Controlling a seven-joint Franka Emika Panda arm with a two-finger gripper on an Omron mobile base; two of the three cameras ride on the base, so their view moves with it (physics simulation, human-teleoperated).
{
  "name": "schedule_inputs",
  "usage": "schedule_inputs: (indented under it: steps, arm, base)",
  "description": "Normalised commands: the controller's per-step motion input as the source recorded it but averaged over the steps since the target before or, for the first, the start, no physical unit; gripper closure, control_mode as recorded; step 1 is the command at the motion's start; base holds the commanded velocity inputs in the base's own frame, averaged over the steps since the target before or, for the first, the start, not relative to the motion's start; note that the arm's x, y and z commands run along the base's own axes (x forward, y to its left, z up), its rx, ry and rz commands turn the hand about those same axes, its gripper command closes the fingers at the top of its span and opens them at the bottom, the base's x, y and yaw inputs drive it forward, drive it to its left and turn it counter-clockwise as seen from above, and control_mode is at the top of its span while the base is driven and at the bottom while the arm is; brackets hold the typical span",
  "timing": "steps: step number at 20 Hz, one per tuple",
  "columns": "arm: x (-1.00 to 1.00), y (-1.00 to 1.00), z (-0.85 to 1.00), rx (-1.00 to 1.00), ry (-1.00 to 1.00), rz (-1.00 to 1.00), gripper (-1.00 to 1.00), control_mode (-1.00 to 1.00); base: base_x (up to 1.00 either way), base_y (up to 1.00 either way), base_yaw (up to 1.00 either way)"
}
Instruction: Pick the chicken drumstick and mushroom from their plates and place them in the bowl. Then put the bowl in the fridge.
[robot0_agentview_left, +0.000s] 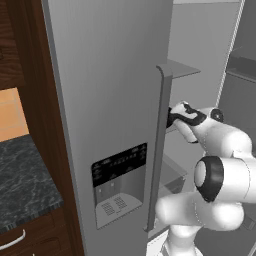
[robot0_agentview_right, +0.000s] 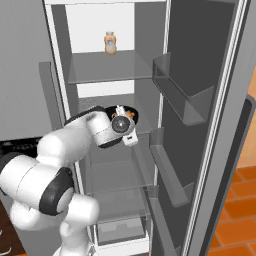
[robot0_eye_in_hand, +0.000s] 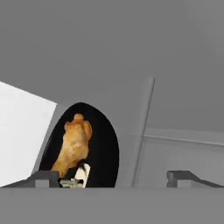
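You're near the end: the chicken drumstick (robot0_eye_in_hand: 73, 146) and mushroom (robot0_eye_in_hand: 81, 173) lie in the black bowl (robot0_eye_in_hand: 103, 148), which sits on a middle shelf inside the open fridge (robot0_agentview_right: 197, 75), so what's left, by my reading, is backing the arm out. Left base view gives you the closed door (robot0_agentview_left: 107, 100) with its dispenser panel (robot0_agentview_left: 119, 172); right base view shows the interior and a jar (robot0_agentview_right: 110, 43) on the upper shelf. In the hand view the gripper (robot0_eye_in_hand: 114, 177) stands spread, fingertips well apart, holding nothing.
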Motion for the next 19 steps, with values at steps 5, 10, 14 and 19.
schedule_inputs:
  steps: [5, 10, 14, 19]
  arm:
    - [-1.00, 0.01, 1.00, -0.08, -0.14, 0.03, -1.00, -1.00]
    - [-1.00, 0.05, 1.00, 0.00, 0.07, 0.05, -1.00, -1.00]
    - [-1.00, 0.00, 1.00, 0.00, 0.20, 0.17, -1.00, -1.00]
    - [-1.00, 0.04, 0.95, 0.00, 0.05, 0.22, -1.00, -1.00]
  base:
    - [0.00, 0.00, 0.00]
    - [0.00, 0.00, 0.00]
    - [0.00, 0.00, 0.00]
    - [0.00, 0.00, 0.00]
